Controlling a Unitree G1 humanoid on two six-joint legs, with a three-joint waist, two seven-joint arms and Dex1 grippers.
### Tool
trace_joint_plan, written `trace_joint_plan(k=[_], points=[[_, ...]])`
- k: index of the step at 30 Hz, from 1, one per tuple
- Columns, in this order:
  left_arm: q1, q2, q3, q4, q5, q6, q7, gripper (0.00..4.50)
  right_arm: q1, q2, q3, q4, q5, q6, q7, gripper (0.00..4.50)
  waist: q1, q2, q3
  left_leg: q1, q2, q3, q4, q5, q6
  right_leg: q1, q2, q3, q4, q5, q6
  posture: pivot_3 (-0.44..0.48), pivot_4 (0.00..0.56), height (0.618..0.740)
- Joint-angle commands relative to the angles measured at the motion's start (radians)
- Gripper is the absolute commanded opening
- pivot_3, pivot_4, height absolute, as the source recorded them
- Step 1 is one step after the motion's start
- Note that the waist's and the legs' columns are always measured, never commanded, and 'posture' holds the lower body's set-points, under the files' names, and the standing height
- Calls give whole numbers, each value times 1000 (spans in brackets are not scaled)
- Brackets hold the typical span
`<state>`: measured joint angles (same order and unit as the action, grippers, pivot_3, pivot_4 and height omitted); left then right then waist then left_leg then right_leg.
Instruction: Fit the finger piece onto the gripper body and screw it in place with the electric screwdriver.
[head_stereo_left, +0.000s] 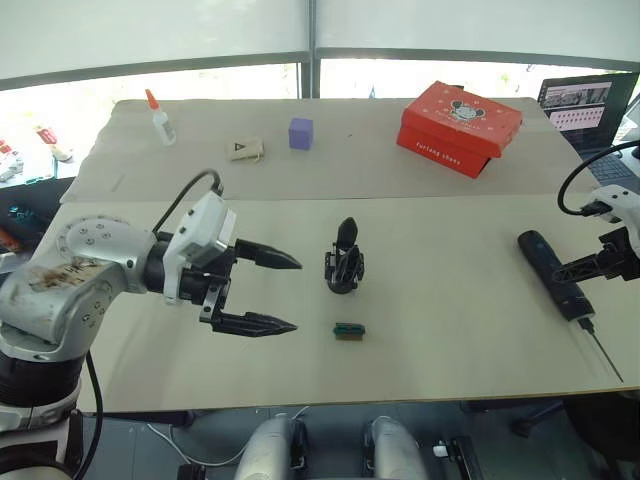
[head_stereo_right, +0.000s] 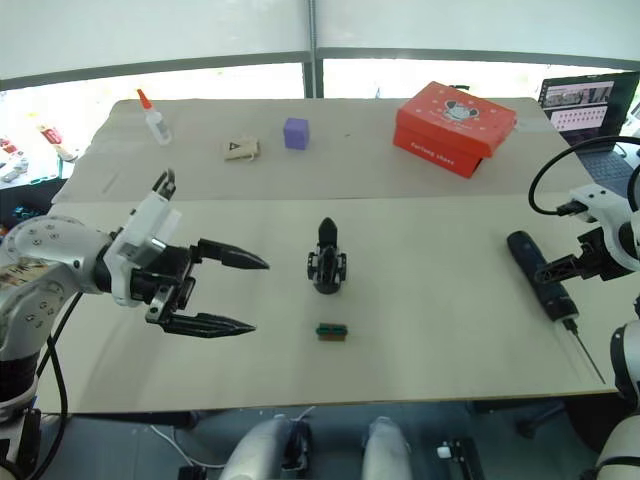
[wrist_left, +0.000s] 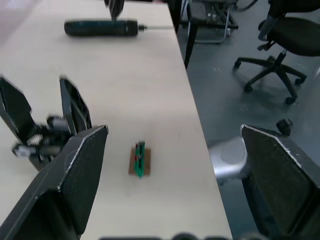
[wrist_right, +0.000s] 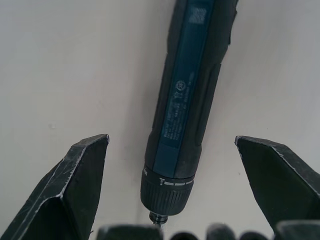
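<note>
While green block (head_stereo_left: 348, 330) lies nearby (apart), gripper body (head_stereo_left: 343, 262) stands.

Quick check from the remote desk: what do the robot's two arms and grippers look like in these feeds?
The left arm is rounded silver-grey metal with scuffed brown marks, ending in a white wrist block. A black cable loops from that block. The left gripper has two black pointed fingers on open black linkages. The right gripper has the same black linkage under a white housing, with a black cable curving above it.
</note>
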<state>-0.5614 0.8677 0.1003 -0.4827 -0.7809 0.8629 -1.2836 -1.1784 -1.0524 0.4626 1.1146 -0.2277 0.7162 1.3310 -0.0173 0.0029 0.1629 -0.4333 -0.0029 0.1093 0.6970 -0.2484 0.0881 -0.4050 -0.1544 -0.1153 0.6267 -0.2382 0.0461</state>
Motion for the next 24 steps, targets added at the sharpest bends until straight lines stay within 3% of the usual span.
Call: trace_joint_plan(k=[1,12,23,24], points=[[-46,-6,32,-39,-88,42,65,4500,-46,14,7,88,-64,-52,-4,4491,3,0,0,0,0,0,0,0,0,0,0,0,0,0,0,0,150,740],[-84,30,10,-66,-147,36,115,4500,-46,50,-2,204,-152,-48,49,4491,1,0,0,2,0,2,0,0,-1,1,3,5,0,0,0,0,150,740],[-109,33,-15,-68,-152,10,127,4500,-1,96,-100,220,-131,-15,-68,4491,3,0,0,4,1,4,-1,0,-1,1,6,12,0,0,0,0,150,740],[-113,34,-20,-66,-147,5,124,4500,4,103,-104,221,-134,-16,-73,4248,3,0,0,4,1,4,-1,0,-1,1,6,12,0,0,0,0,150,740]])
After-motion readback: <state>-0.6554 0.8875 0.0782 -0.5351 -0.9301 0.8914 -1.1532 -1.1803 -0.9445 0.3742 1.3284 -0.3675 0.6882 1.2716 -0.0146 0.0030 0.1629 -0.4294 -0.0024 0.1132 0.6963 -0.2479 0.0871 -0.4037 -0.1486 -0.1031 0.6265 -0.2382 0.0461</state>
